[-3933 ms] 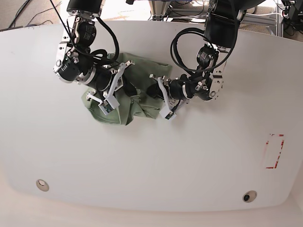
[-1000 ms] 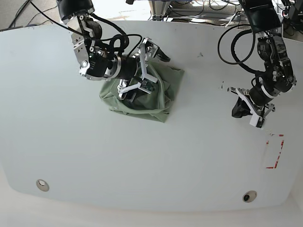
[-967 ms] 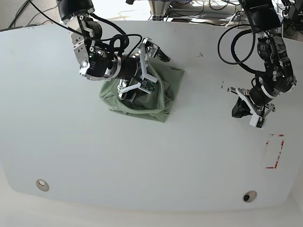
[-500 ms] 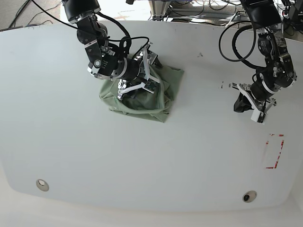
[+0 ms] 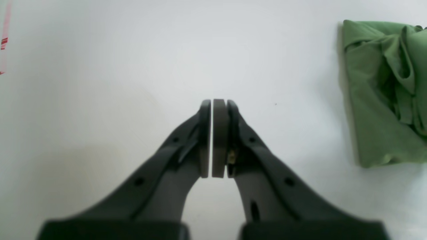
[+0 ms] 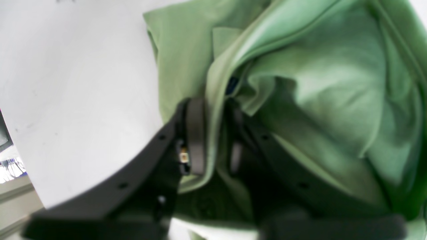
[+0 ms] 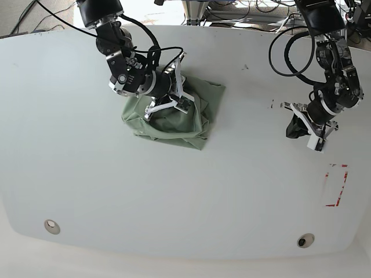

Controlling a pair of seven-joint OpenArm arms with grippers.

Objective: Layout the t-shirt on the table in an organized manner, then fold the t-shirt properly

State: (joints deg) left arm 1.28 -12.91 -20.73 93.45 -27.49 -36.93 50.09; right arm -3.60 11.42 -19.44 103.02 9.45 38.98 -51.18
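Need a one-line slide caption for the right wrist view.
Right gripper pinching a fold of the crumpled green t-shirt beside bare white table.

In the right wrist view the t-shirt [image 6: 300,83] runs off the frame at 12, 3 and 6 o'clock, blurred, and one of its folds lies between the right gripper's [image 6: 213,140] fingers. In the left wrist view the shirt is cut off at 3 o'clock. The red tape [image 5: 4,43] is clipped at 9 o'clock.
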